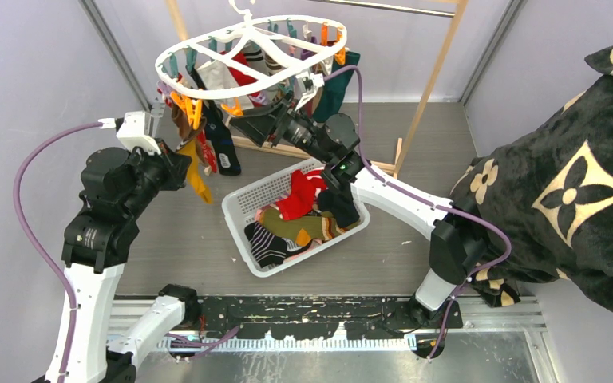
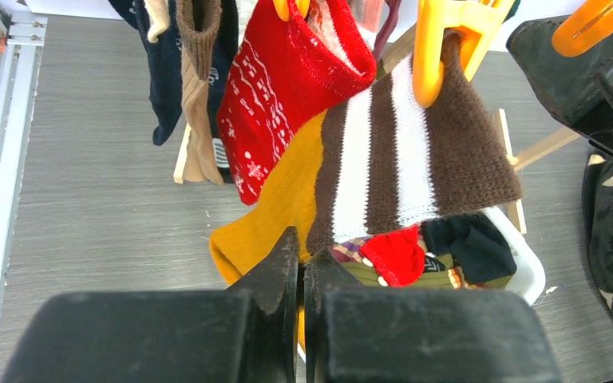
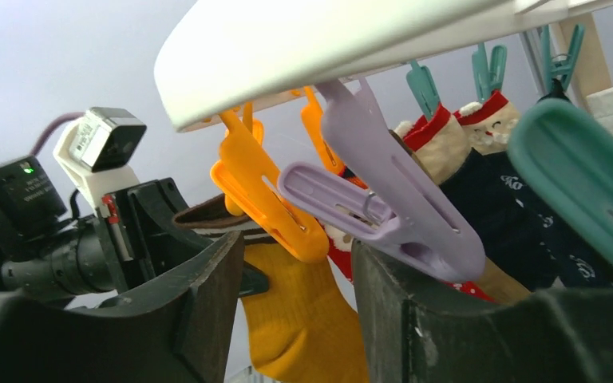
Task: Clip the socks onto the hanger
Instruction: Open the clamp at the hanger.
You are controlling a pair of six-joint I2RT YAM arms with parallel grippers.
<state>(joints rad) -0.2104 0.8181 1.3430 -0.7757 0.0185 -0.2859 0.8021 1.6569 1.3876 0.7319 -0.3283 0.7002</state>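
1. Your left gripper (image 2: 300,254) is clenched on the upper part of the mustard sock (image 2: 275,209), with a sliver of yellow showing between its fingers. It seems to be holding the fabric steady under the hanger's left rim.
2. Your right gripper (image 3: 297,249) stands released, its jaws either side of an orange peg just beside a purple peg. It looks placed to squeeze a peg apart for a cuff.
3. You cannot tell whether the orange peg already bites the mustard sock.
4. The hanger (image 1: 243,33) hangs at the far side from the wooden rack (image 1: 433,84). A brown striped sock (image 2: 415,152) and a red patterned sock (image 2: 275,96) are among those already pegged.
5. Loose socks (image 1: 299,199) wait in the white basket (image 1: 247,195) on the grey wood-grain tabletop (image 1: 168,239), between your two arms.
6. Pale lilac walls close in the space, and a black plush blanket (image 1: 559,183) fills the right side.
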